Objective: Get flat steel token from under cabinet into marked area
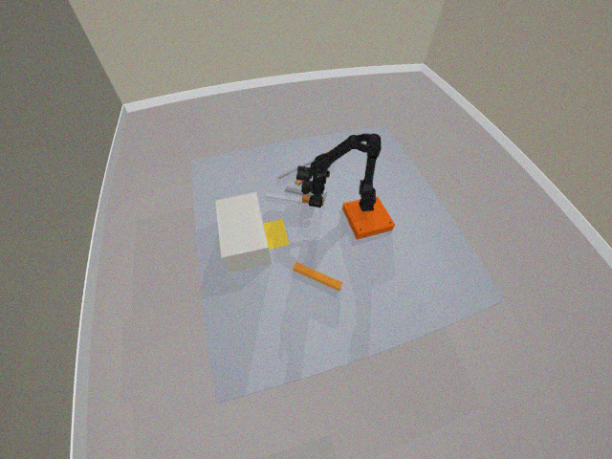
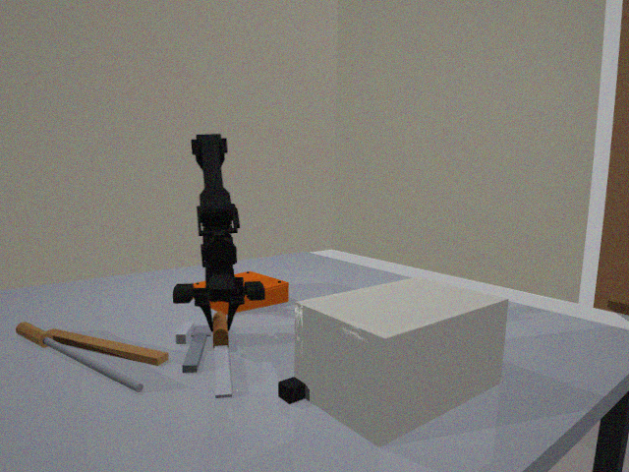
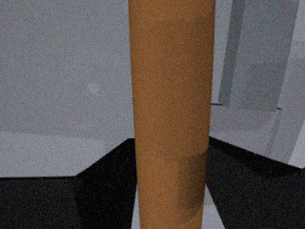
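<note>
My gripper (image 1: 315,200) (image 2: 220,327) (image 3: 167,145) is shut on the round wooden handle of a flat-bladed tool. The handle (image 3: 172,72) runs lengthwise between the fingers. Its pale flat blade (image 1: 284,198) (image 2: 222,373) points away from the arm base; I cannot tell whether it touches the table. The white cabinet (image 1: 237,222) (image 2: 401,315) stands apart from the tool. The yellow marked area (image 1: 276,233) lies along its front in the top view. The token and the vent slots are not visible.
A grey metal bar (image 2: 195,353) (image 3: 262,52) lies close beside the held tool. A wooden-handled grey rod (image 2: 93,363) and a wooden bar (image 2: 111,347) lie farther out. An orange bar (image 1: 316,276) lies across the table. A black cube (image 2: 292,389) sits by the cabinet.
</note>
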You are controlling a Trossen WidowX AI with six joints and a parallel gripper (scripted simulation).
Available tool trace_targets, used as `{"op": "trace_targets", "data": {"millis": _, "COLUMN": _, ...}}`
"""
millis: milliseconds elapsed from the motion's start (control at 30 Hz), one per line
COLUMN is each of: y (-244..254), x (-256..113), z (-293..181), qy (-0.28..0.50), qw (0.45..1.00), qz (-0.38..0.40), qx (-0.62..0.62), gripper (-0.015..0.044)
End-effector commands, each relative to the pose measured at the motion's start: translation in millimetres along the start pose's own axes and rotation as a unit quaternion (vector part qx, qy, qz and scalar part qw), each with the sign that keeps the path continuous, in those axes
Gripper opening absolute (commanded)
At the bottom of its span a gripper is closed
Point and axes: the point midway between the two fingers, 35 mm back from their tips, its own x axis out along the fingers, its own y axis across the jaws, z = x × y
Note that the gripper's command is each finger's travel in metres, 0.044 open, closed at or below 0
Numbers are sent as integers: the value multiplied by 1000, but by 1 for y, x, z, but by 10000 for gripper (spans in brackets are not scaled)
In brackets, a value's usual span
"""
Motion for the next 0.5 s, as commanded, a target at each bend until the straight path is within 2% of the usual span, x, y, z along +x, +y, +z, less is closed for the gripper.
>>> {"op": "trace_targets", "data": {"millis": 0, "y": 0, "x": -1, "z": 1, "qy": 0, "qw": 1000, "qz": 1, "qx": -21, "gripper": 0}}
{"op": "trace_targets", "data": {"millis": 467, "y": -3, "x": -1, "z": 3, "qy": 0, "qw": 997, "qz": 0, "qx": -71, "gripper": 0}}
